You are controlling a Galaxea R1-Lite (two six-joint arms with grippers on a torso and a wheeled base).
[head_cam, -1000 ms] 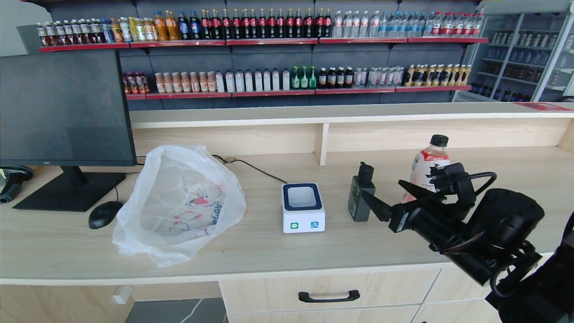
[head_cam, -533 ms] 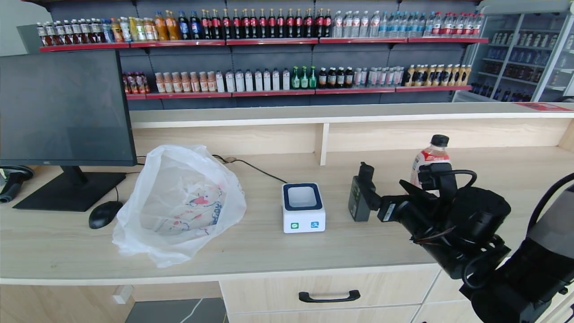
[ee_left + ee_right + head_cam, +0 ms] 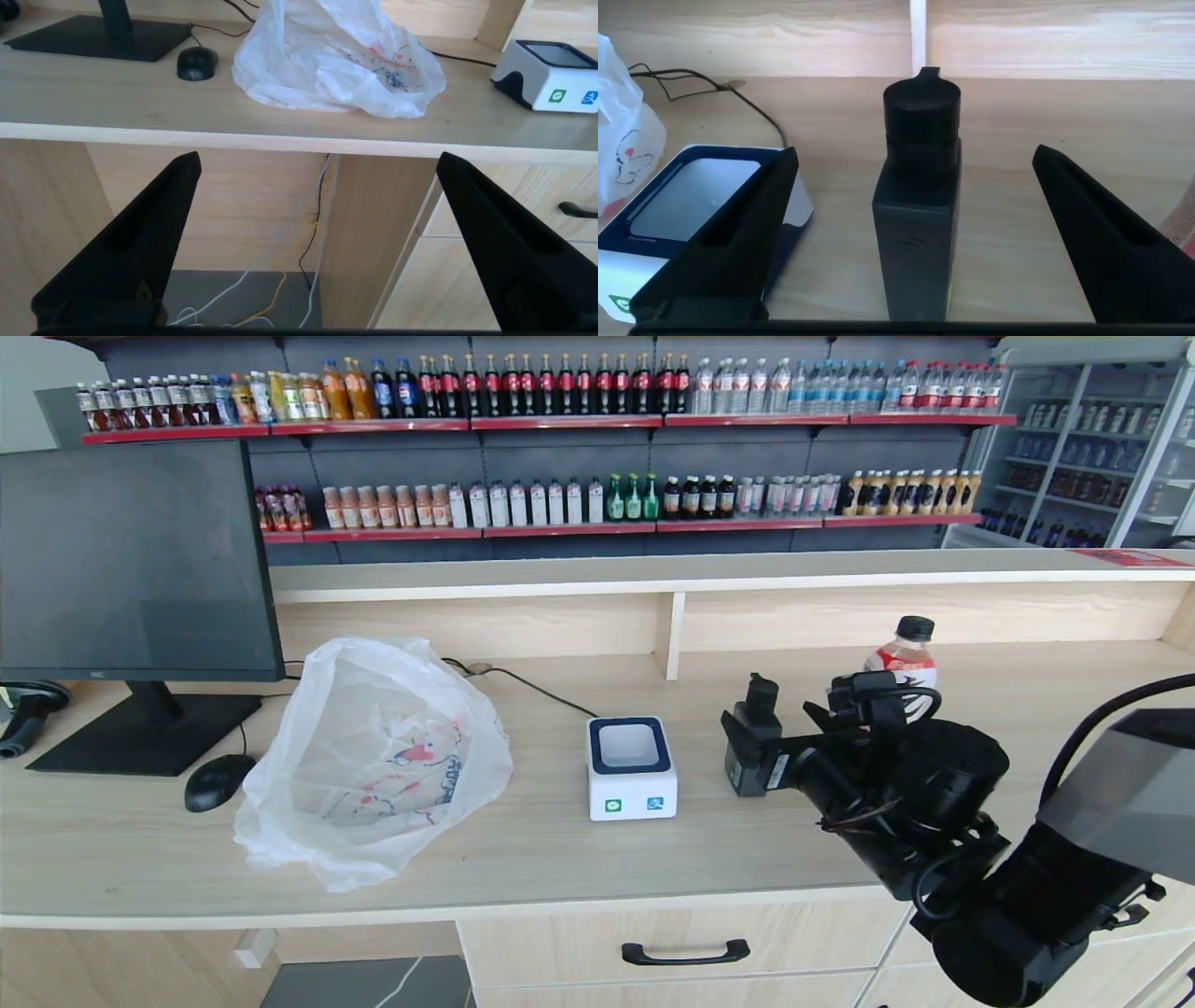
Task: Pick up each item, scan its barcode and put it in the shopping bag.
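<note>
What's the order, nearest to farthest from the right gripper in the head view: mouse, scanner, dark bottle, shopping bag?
1. Dark bottle, right side of the counter, directly at the gripper.
2. Scanner, centre.
3. Shopping bag, left of centre.
4. Mouse, far left, by the monitor stand.

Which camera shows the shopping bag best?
The head view: the whole bag lies on the counter, unobstructed. The left wrist view crops its top; the right wrist view catches just an edge.
</note>
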